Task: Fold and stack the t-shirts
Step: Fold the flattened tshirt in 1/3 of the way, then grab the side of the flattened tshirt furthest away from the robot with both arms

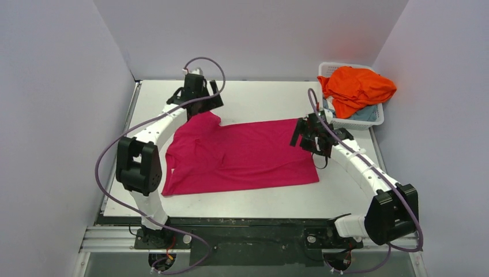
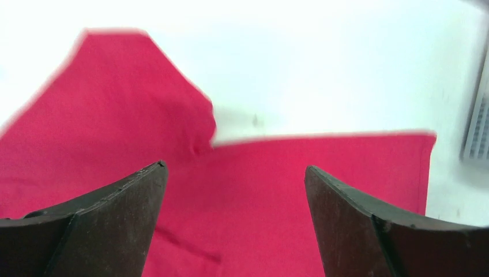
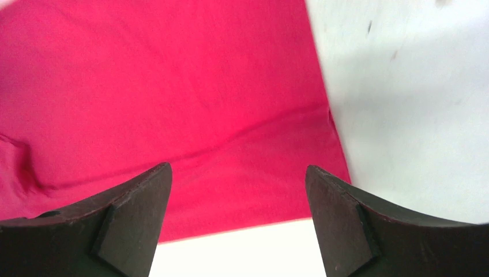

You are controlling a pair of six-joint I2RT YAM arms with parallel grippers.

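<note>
From above, the magenta-pink t-shirt (image 1: 242,154) lies spread across the middle of the white table (image 1: 259,98). Its body is mostly flat with a few creases. The far-left sleeve runs under the left gripper (image 1: 203,103), whose fingertips are hard to make out here. The right gripper (image 1: 305,134) hangs over the shirt's right edge and covers part of it. At the far right the orange t-shirt (image 1: 357,86) is heaped in the white basket (image 1: 376,120), burying all but a strip of the pale blue-grey t-shirt (image 1: 362,115). In the left wrist view the fingers (image 2: 115,219) stand spread wide with nothing between them. They hover above the magenta cloth, and the sleeve rises at upper left. The basket at the right edge is cut off and blurred. In the right wrist view the fingers (image 3: 132,213) are likewise parted and empty above the shirt's corner. A long fold crosses the cloth there, and the left border is blurred.
</note>
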